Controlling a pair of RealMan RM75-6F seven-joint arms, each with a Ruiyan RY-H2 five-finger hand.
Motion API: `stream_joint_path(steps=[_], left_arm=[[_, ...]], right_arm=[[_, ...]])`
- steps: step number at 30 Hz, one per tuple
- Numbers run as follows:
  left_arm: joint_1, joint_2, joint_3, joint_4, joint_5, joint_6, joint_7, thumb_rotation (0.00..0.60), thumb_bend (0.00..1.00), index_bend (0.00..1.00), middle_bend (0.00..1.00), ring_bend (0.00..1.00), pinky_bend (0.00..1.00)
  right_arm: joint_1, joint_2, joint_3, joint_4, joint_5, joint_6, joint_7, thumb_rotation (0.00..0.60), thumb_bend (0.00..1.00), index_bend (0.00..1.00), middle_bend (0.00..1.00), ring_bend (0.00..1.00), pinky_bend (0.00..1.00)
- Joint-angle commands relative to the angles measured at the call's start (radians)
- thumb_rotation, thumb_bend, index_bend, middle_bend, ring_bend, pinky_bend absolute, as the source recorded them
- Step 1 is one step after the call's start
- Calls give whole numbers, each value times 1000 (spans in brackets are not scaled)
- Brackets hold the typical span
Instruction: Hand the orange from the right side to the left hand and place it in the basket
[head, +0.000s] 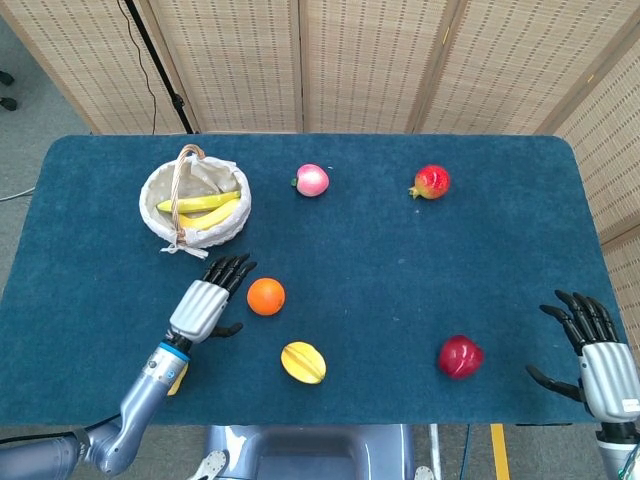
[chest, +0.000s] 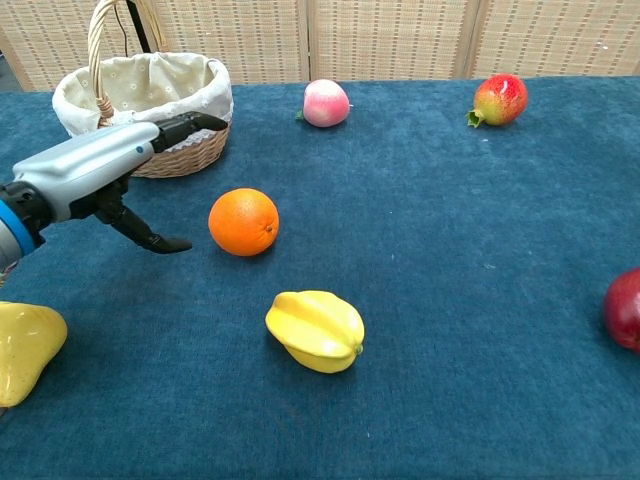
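Observation:
The orange (head: 266, 296) (chest: 243, 221) lies on the blue table, left of centre. My left hand (head: 209, 301) (chest: 105, 170) hovers just to its left, fingers spread and holding nothing, with a small gap to the fruit. The wicker basket (head: 162, 218) (chest: 190, 150) with a white liner stands beyond the hand at the back left; bananas lie inside it. My right hand (head: 597, 352) is at the table's front right corner, open and empty, far from the orange. The chest view does not show it.
A yellow starfruit (head: 303, 362) (chest: 316, 330) lies in front of the orange. A yellow pear (chest: 24, 345) sits at the front left, a dark red apple (head: 460, 356) (chest: 623, 308) near the right hand. A peach (head: 312, 180) and a pomegranate (head: 431, 182) lie at the back.

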Motion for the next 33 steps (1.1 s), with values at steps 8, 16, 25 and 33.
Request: stream_joint_path(steps=[8,16,25,33], left_arm=[[-35,-45,-15,24,-43,-26,20,600,160,0,0,0,47],[-49,-71,-16,89,-79,-50,-9,600,159,0,0,0,47],[-73,-120,-10,150,-77,-62,-34,600,166,0,0,0,47],[-90,-169,-7,201,-80,-69,-36,600,162,3,0,0,47]], right_arm=[[-18,5,13,7,-9,15,21,600,0,216,121,107,78],[-27,6,19,8,-26,26,31,600,0,216,124,115,85],[-37,8,22,6,-48,40,44,600,0,218,127,121,87],[-48,12,27,11,-53,54,53,600,0,219,131,131,94]])
